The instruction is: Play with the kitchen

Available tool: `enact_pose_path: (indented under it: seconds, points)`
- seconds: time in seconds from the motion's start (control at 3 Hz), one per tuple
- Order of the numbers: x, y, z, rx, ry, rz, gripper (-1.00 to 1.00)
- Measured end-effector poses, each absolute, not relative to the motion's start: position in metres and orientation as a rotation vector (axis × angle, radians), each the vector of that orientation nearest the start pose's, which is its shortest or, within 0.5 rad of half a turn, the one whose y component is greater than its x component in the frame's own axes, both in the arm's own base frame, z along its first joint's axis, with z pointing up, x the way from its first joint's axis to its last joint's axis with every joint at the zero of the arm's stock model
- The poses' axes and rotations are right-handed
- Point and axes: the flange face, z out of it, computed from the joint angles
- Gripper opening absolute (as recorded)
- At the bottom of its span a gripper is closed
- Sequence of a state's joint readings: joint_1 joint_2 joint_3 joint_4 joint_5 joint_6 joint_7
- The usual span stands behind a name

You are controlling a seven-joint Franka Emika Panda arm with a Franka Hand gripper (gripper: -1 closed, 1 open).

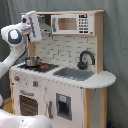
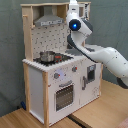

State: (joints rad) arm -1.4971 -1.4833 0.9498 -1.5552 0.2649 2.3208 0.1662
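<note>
The kitchen (image 1: 95,87) is a tall white and light-wood toy with a white microwave (image 1: 70,23) on top, a black faucet (image 1: 86,59), a grey sink (image 1: 75,73) and a stove carrying a metal pot (image 1: 32,61). In the second exterior view the kitchen (image 2: 40,80) shows its grey hood (image 2: 47,20), pegboard back, the pot (image 2: 46,56), knobs and oven door (image 2: 64,96). My gripper (image 1: 36,26) hangs high beside the hood, above the stove, touching nothing I can see. It stands at the top of the second exterior view, gripper (image 2: 74,7), above a blue light on the wrist.
My white arm (image 2: 107,55) reaches in from the second exterior view's right, over the counter. A grey curtain hangs behind the kitchen. A wooden table (image 2: 100,115) lies under it. Part of a white arm link (image 1: 15,120) fills the first exterior view's lower left corner.
</note>
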Motion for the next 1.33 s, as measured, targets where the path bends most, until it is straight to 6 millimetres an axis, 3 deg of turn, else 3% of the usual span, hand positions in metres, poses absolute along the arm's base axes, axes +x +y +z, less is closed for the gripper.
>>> enact_pose_path:
  seconds: [0.33, 0.67, 1.0, 1.33]
  points:
    - [0.482, 0.389, 0.705, 1.551, -0.069, 1.343, 1.00]
    - [0.483, 0.388, 0.705, 1.554, -0.078, 1.336, 1.00]
    - [0.484, 0.387, 0.705, 1.554, -0.080, 1.335, -1.00]
    - [0.502, 0.347, 0.709, 1.578, -0.181, 1.245, -1.00]
